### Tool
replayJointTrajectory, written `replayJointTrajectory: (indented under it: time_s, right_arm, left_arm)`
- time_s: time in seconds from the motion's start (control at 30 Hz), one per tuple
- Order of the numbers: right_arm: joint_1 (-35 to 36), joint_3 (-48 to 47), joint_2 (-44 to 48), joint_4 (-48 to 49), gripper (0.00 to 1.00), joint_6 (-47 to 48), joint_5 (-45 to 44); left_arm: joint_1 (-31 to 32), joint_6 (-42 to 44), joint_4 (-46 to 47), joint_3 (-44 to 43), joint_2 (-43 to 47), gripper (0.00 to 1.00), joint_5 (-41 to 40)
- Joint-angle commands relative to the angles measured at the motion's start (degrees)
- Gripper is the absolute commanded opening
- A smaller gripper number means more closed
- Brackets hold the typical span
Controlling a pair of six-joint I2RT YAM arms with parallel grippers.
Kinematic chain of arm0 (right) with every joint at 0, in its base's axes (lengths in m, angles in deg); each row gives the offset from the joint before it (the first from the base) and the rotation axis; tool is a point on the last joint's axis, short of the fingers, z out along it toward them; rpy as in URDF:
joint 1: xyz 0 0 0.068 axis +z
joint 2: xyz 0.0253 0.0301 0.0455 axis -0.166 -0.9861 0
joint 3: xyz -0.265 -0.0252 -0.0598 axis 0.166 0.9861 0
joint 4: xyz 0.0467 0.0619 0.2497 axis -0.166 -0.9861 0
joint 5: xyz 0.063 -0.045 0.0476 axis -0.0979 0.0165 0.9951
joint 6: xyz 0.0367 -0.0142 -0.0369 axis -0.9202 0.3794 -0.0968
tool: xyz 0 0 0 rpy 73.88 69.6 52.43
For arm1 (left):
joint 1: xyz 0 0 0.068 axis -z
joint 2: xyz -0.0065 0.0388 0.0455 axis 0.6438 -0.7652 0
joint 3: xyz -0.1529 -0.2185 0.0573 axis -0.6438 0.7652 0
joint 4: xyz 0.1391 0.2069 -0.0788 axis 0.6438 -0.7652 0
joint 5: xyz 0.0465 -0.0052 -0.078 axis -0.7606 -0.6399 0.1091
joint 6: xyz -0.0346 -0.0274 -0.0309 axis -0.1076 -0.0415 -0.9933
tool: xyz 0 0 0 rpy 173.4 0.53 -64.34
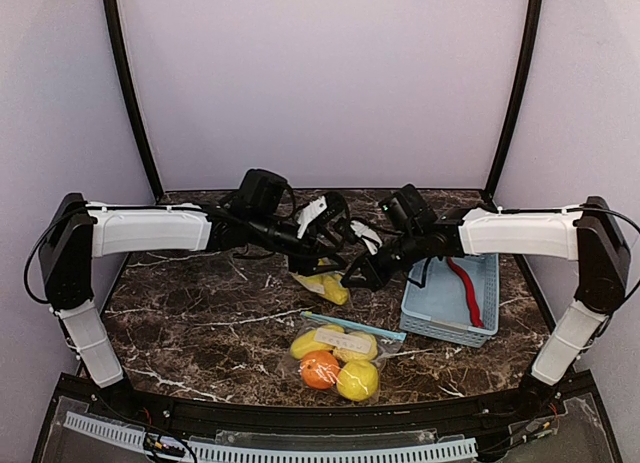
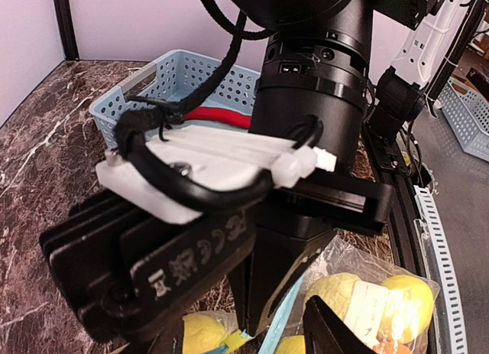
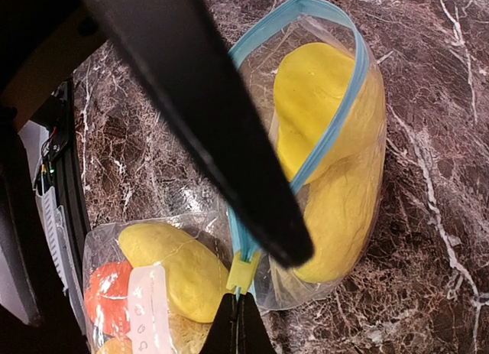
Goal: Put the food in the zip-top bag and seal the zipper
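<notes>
Well, the food being worked on, two glossy yellow pieces, lies inside the zip-top bag at the middle of the marble table. The bag's mouth gapes, with the yellow slider parked at one end. The right gripper is pinched flat, apparently on the zipper strip just below that slider. The left gripper hovers over the same bag, fingers part-way apart; whether they touch it I cannot tell.

A second bag, packed with more food, sits nearer the bases, and a red chili lies in the blue basket.

The risk, as I judge it: the upper fruit bulges against the track, so a pull on the slider could jam there or drag the unanchored bag along (the wrists are also crowded close).

As for writing, a white label on the second bag is illegible. Moulded marks on the right gripper's housing, seen upside-down from the left wrist, resemble certification logos.
</notes>
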Motion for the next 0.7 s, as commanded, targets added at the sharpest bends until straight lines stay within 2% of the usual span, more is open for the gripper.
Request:
replayJointTrajectory:
  time_s: [0.0, 0.47, 0.67]
  right_arm:
    - [-0.48, 1.27, 2.64, 2.33, 0.00, -0.20, 1.26]
    - [-1.07, 2.72, 4.00, 3.43, 0.00, -0.67, 2.54]
    - [-1.36, 2.90, 4.29, 3.47, 0.00, -0.75, 2.95]
  left_arm:
    - [0.07, 2.01, -6.99, -3.76, -2.32, 0.52, 3.40]
    - [1.54, -1.20, -10.07, -4.48, -4.64, 0.50, 3.97]
    - [1.54, -0.33, -13.83, -6.12, -5.91, 0.41, 3.98]
